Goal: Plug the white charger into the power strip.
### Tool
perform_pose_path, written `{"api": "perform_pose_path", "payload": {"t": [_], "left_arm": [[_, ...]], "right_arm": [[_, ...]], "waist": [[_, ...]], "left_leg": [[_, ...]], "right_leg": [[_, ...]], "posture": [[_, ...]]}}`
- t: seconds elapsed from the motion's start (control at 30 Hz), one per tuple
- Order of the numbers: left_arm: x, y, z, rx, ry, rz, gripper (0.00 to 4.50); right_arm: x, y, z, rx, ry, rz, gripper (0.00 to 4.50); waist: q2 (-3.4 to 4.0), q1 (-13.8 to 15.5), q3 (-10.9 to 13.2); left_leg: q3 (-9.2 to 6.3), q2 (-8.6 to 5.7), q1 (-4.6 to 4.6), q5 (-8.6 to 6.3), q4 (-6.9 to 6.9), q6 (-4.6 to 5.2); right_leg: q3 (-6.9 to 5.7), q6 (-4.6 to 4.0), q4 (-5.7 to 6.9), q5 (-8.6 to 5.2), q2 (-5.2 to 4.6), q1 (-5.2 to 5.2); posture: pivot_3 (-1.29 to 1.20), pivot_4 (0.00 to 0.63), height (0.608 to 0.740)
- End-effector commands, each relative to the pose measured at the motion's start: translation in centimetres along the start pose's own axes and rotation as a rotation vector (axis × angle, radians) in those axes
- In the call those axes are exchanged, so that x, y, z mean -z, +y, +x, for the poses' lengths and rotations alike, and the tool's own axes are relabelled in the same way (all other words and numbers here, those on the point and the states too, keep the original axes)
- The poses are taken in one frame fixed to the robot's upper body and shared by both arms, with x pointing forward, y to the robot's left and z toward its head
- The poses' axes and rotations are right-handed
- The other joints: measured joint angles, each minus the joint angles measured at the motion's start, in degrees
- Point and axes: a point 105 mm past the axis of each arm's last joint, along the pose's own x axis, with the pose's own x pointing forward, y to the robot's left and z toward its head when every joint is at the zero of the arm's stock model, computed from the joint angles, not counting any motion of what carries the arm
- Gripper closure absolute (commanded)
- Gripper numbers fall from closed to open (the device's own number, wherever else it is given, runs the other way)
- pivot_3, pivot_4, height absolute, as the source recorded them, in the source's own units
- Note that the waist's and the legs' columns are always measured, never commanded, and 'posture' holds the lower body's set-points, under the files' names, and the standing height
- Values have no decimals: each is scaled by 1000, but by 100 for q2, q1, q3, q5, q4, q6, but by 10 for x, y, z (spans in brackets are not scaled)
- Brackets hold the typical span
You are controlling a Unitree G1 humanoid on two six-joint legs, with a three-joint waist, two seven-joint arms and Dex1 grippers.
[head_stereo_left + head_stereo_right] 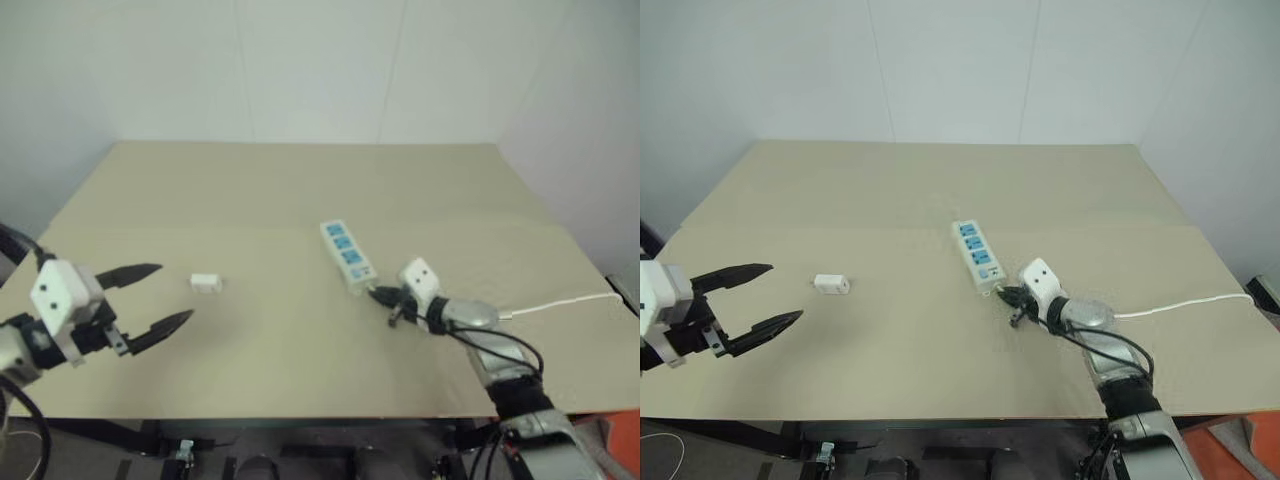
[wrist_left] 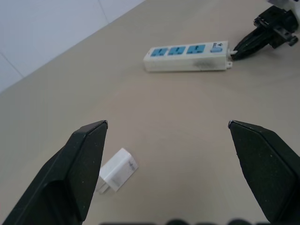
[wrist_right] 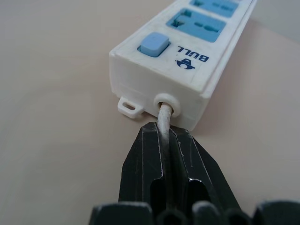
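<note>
The power strip lies flat near the middle of the table, angled so its switch end points near and right; three blue sockets face up, all unoccupied. Its thin cord leaves that near end and runs off toward the table's right edge. The right gripper sits at that end, fingers closed tight on the cord just beside where it exits the strip's housing; the wrist view shows the cord pinched in the groove between the two black fingers. The white charger lies on its side well left of the strip, apart from everything, prongs visible in the left wrist view. The left gripper hovers near the table's left edge, just left of the charger, fingers spread wide and empty, aimed toward it. Judgement: the charger looks light, rigid and smooth-sided, so it will likely skid or twist if nudged off-centre; best taken across its two broad flat faces, away from the prongs, leaving the prong end free. The strip is light too and would slide under insertion force; a hold on the flexible cord gives only weak bracing.
</note>
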Motion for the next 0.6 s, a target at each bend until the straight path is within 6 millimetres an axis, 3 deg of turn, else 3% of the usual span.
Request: {"api": "perform_pose_path", "payload": {"t": [0.03, 0.17, 0.3, 0.5, 0.6], "left_arm": [[-8, 2, 3, 21, -24, 39, 0], [-9, 3, 7, 37, -32, 41, 0], [-9, 3, 10, 48, -39, 40, 0], [-9, 2, 12, 57, -45, 41, 0], [-10, 2, 13, 60, -47, 44, 0]], "right_arm": [[-34, 17, -7, -117, -168, -139, 4492], [-24, 37, -18, -269, -157, -177, 4492], [2, 36, -19, -307, -44, -258, 4492], [13, 28, -21, -323, 5, -281, 2457], [4, 27, -33, -385, -28, -146, 1401]], "waist": [[0, -34, 0], [0, -39, 0], [0, -52, 0], [0, -51, 0], [-1, -28, 1]], "left_leg": [[0, 0, 1, 0, 0, 0], [-1, 0, 5, 0, -1, 0], [0, 0, 5, 0, -1, 0], [0, -1, 11, 0, 0, 0], [0, -1, 10, 0, -1, 0]], "right_leg": [[0, 1, 1, 1, 0, 0], [-1, 2, 0, 0, 1, 4], [0, 1, 0, 0, 0, 4], [0, 0, 1, 1, 0, 11], [0, 0, 0, 1, 0, 10]], "posture": [[0, 150, 740], [0, 150, 740], [0, 150, 740], [0, 150, 740], [0, 150, 740]]}}
